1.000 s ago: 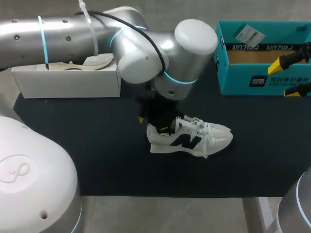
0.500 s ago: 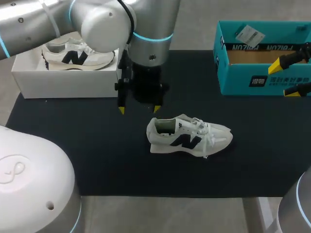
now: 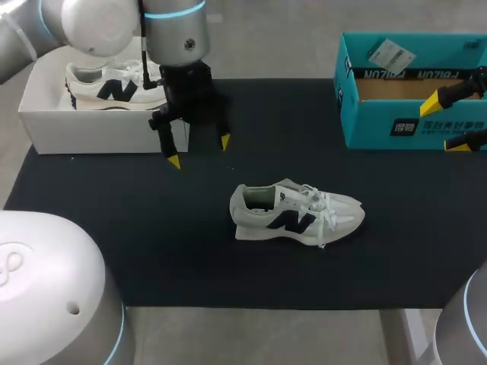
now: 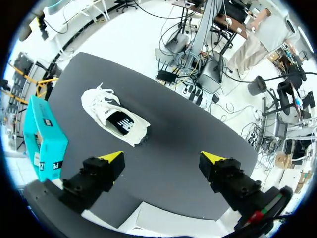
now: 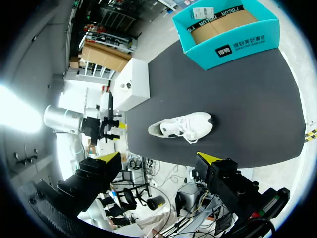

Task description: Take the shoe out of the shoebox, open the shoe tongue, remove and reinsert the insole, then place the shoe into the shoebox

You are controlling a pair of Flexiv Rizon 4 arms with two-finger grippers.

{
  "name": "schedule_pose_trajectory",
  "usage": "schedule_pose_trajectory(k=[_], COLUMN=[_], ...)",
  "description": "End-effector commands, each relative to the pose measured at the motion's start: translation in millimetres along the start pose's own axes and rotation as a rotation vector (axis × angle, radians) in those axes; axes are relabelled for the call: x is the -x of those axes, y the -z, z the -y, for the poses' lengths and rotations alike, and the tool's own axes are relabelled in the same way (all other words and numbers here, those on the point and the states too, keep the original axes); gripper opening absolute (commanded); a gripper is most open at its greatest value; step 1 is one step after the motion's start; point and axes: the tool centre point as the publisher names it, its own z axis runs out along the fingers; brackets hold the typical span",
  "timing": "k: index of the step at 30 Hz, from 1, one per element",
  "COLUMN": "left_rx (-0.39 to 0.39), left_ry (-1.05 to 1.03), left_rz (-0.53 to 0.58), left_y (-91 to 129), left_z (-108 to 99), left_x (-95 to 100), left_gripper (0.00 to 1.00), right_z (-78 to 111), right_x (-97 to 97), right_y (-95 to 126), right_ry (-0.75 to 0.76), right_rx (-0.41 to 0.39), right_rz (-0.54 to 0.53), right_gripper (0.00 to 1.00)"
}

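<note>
A white shoe (image 3: 297, 213) with a dark emblem on its side lies on its sole on the black mat (image 3: 152, 251), toe toward the teal shoebox (image 3: 411, 125) and outside it. The shoebox carries a row of pale lettering on a black band along its inner flap, a black label (image 3: 404, 127) with pale print on its front wall, and a white tag (image 3: 390, 55) on its rim. None of this print is read off here.

The left gripper (image 3: 199, 151) hangs with its yellow-tipped fingers spread apart and nothing between them, just in front of the white box (image 3: 99, 133) that holds a second shoe (image 3: 106, 87). It is well apart from the shoe on the mat, which lies ahead of it in the left wrist view.

The right gripper (image 3: 449, 122), its fingers also spread and empty, sits before the shoebox's front wall.

A second ago the left gripper was down at the shoe's heel. It has since lifted and drawn back toward the white box, while the shoe has not shifted.
</note>
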Motion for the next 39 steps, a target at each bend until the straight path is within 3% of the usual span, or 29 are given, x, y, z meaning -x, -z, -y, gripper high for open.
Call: schedule_pose_trajectory(k=[1, 11, 14, 30, 31, 35, 39], left_rx=[-0.024, -0.032, -0.07, -0.07, -0.129, -0.242, -0.322], left_ry=[0.036, 0.138, 0.071, 0.071, 0.13, 0.389, 0.555], left_rz=[0.195, 0.279, 0.242, 0.242, 0.276, 0.339, 0.362], left_y=[-3.9, 0.3, -7.9, -7.9, -5.2, -4.8, -20.4], left_z=[0.1, -7.0, -10.1, -10.1, -13.3, -25.3, -35.4], left_x=[-11.4, -28.9, -27.1, -27.1, -25.4, -27.6, -32.9], left_gripper=[1.0, 1.0, 1.0, 1.0, 1.0, 1.0, 1.0], right_z=[0.5, 0.5, 0.5, 0.5, 0.5, 0.5, 0.5], right_x=[0.4, 0.4, 0.4, 0.4, 0.4, 0.4, 0.4], right_y=[-0.6, -0.6, -0.6, -0.6, -0.6, -0.6, -0.6], right_ry=[-0.001, -0.001, -0.001, -0.001, -0.001, -0.001, -0.001], right_rx=[0.002, 0.002, 0.002, 0.002, 0.002, 0.002, 0.002], right_rz=[0.002, 0.002, 0.002, 0.002, 0.002, 0.002, 0.002], right_gripper=[1.0, 1.0, 1.0, 1.0, 1.0, 1.0, 1.0])
